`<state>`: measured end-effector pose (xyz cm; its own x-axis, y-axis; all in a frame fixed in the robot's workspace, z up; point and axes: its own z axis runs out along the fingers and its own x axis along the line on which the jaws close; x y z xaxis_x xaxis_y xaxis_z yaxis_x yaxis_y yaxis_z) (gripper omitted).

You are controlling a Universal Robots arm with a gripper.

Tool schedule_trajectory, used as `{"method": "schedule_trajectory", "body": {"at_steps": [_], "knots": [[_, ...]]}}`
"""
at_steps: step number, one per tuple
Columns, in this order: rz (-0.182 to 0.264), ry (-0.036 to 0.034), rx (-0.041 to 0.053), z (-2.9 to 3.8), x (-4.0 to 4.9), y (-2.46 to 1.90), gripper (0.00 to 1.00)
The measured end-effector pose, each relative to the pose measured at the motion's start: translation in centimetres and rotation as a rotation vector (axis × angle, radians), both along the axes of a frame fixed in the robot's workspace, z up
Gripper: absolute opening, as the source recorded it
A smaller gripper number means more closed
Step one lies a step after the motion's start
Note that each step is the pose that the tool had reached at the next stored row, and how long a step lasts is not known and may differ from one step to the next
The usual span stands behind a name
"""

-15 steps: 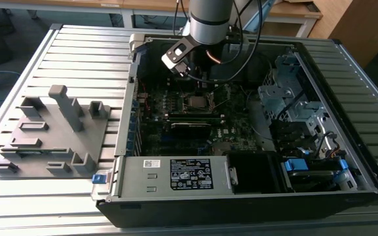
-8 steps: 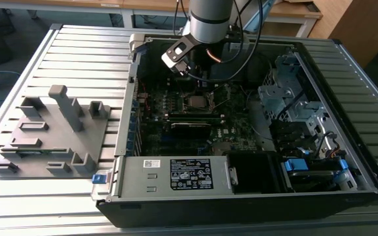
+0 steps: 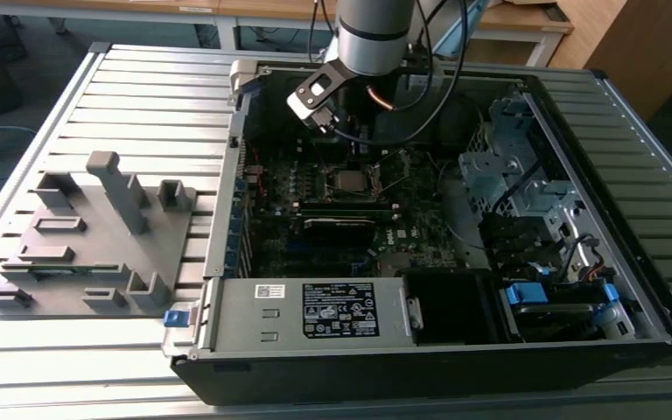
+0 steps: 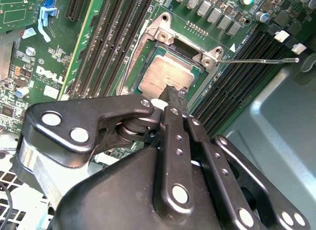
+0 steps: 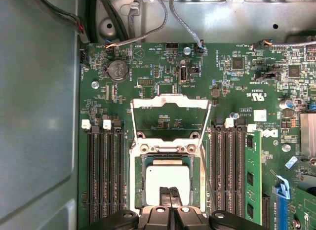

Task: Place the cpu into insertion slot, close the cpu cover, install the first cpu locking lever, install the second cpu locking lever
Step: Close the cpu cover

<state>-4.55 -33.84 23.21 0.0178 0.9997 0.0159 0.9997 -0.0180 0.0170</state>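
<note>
The cpu (image 5: 167,176) lies flat in the insertion slot (image 5: 139,176) of the green motherboard, its silver-grey top showing in both wrist views (image 4: 163,74). The cpu cover (image 5: 170,98), a silvery frame with a cut-out centre, stands tilted open on the far side of the slot. A thin wire locking lever (image 4: 256,60) sticks out sideways from the slot, unlatched; another lever (image 5: 207,175) runs along the slot's side. My gripper (image 5: 169,193) is shut, its black fingertips (image 4: 170,94) together at the cpu's near edge with nothing between them. From outside, the arm hangs over the slot (image 3: 353,181).
The open computer case (image 3: 616,105) lies on a slatted metal table. A power supply (image 3: 312,311) and a drive cage (image 3: 523,175) flank the board. Black memory slots (image 5: 103,175) and a green memory stick (image 5: 253,175) border the slot. A grey fixture plate (image 3: 80,236) sits at the exterior view's left.
</note>
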Motion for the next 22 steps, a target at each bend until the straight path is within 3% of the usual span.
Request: {"method": "schedule_trajectory", "body": {"at_steps": [22], "knots": [[0.000,-0.0001,0.0001,0.67,0.00,0.00,0.10]]}}
